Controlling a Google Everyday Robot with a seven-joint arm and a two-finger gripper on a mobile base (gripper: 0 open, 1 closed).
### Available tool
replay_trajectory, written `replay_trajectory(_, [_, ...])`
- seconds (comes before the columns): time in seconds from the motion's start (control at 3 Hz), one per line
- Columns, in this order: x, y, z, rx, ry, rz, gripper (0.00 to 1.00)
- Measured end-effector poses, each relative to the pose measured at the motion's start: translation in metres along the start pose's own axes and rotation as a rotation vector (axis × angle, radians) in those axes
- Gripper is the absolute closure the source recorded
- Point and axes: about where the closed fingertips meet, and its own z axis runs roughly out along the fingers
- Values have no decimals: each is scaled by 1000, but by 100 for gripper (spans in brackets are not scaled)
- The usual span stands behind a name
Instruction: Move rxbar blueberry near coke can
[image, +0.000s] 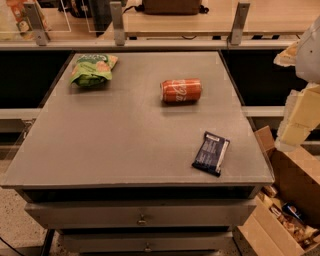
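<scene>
The rxbar blueberry (211, 153), a flat dark navy wrapper with a white band at its far end, lies near the front right corner of the grey table (125, 135). The coke can (181, 91), red-orange with white script, lies on its side right of the table's centre, farther back than the bar. My gripper (294, 125) hangs pale at the right edge of the camera view, beyond the table's right edge, above and to the right of the bar. It touches neither object.
A green crinkled snack bag (92, 69) lies at the back left of the table. An open cardboard box (285, 210) with items stands on the floor to the right. Drawers (142, 215) sit under the tabletop. A railing (150, 42) runs behind.
</scene>
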Motion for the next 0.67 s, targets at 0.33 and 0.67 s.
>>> replay_trajectory(0.33, [0,0,0,0,0,0,0])
replay_trajectory(0.67, [-2,6,19,-80,-61,18,0])
